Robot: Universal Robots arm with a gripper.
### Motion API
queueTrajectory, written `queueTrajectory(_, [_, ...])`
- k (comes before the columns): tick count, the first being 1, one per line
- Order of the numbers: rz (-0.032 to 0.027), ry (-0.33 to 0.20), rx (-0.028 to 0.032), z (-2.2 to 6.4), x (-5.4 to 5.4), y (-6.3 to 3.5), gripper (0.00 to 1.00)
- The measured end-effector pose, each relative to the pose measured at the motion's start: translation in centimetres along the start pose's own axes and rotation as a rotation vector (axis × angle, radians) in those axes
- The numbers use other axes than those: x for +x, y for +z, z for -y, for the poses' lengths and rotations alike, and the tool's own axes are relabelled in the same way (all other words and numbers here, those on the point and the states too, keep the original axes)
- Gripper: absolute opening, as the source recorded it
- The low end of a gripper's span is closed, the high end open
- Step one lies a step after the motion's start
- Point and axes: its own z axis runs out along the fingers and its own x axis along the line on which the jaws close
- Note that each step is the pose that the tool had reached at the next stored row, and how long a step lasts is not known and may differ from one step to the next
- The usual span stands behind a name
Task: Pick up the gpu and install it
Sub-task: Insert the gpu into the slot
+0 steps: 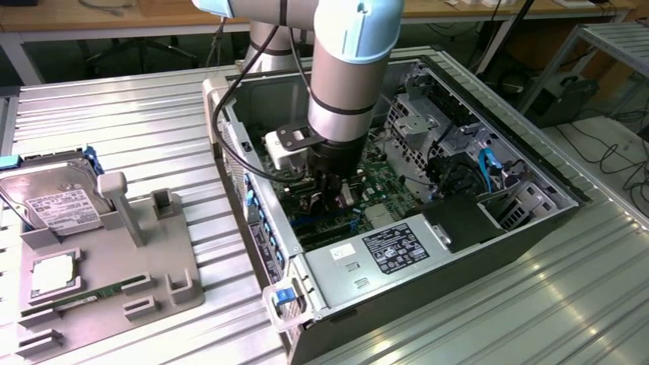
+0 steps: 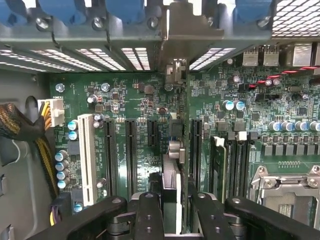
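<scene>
Claw (image 2: 170,210) grips gpu (image 2: 171,175) upright over green motherboard (image 2: 130,100).

An open computer case (image 1: 527,220) lies on its side on a ribbed metal table (image 1: 121,129); all positions are referenced to it. Inside, a green motherboard (image 2: 130,100) carries parallel black expansion slots (image 2: 131,155), one white slot (image 2: 86,157) and blue-topped capacitors (image 2: 62,167). A labelled silver power supply (image 1: 390,255) occupies the case's near end. Blue cables (image 1: 489,171) run near the drive cage (image 1: 431,114). Well apart from the case, toward the exterior view's left, a grey fixture tray (image 1: 152,262) holds a silver hard drive (image 1: 51,201), a processor (image 1: 53,275) and a memory stick (image 1: 87,296).
</scene>
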Motion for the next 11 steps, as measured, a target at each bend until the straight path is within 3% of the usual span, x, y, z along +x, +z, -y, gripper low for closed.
queueTrajectory(7, [0.0012,0.0,-0.0014,-0.01,0.0,0.17,0.28])
queueTrajectory(11, [-0.0004,0.0,-0.0021,-0.12,0.02,0.93,0.28])
